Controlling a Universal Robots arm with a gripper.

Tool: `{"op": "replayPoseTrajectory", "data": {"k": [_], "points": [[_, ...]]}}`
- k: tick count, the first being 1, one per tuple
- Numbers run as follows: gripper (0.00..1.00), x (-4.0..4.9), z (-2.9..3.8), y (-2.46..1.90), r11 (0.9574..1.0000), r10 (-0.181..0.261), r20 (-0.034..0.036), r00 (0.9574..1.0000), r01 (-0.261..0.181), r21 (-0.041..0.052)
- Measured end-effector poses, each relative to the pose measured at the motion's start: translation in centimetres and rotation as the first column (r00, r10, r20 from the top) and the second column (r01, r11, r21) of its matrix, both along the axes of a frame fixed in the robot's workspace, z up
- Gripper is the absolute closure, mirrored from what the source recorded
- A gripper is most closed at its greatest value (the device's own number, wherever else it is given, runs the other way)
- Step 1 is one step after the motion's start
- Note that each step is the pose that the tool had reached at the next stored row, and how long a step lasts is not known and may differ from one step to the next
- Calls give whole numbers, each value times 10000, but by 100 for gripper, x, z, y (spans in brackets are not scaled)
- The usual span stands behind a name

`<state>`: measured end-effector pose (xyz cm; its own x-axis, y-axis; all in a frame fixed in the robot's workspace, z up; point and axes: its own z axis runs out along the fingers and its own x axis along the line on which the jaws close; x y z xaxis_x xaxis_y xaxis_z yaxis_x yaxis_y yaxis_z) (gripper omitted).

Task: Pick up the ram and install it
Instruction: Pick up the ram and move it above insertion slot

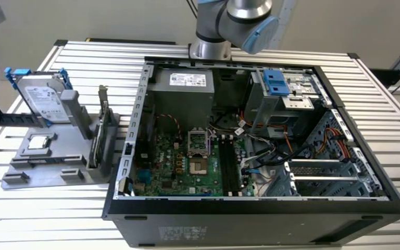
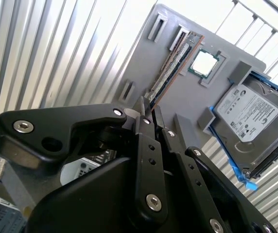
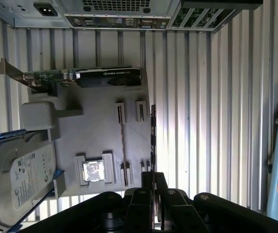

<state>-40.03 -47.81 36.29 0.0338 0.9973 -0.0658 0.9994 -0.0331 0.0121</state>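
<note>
The jaws of the gripper [image 2: 149, 109] [image 3: 152, 175] were drawn together with barely a sliver between them. A ram stick was clamped in them.

In both wrist views the gripper hung well clear of the grey holder plate [image 2: 187, 97] [image 3: 90, 131] and looked down along the ram [image 2: 170, 68] [image 3: 152, 136]. Another ram stick stood on its thin edge along one long edge of the plate. It sat in the holder.

On the same plate a square processor chip [image 2: 204, 64] [image 3: 93, 171] lay flat beside that stick. Beyond the chip, the hard drive [image 2: 248, 121] [image 3: 20, 174] with blue rails leaned at a tilt. In the first wrist view the expansion card [image 3: 105, 76] stood across the plate's end nearest the computer case [image 1: 255, 219].

In the exterior view the plate [image 1: 47, 179] lay on the slatted desk [image 1: 40, 224], near the desk's edge on the exterior view's left. The open case lay just beside it, across the middle of the desk. The long black memory slots [image 1: 231, 161] showed on the green board inside. The arm [image 1: 245, 18] rose from the desk's far edge.
</note>
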Motion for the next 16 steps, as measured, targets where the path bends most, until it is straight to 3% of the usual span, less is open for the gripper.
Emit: {"op": "replayPoseTrajectory", "data": {"k": [16], "points": [[100,0,30,0,10000,0,0,10000,0,0]]}}
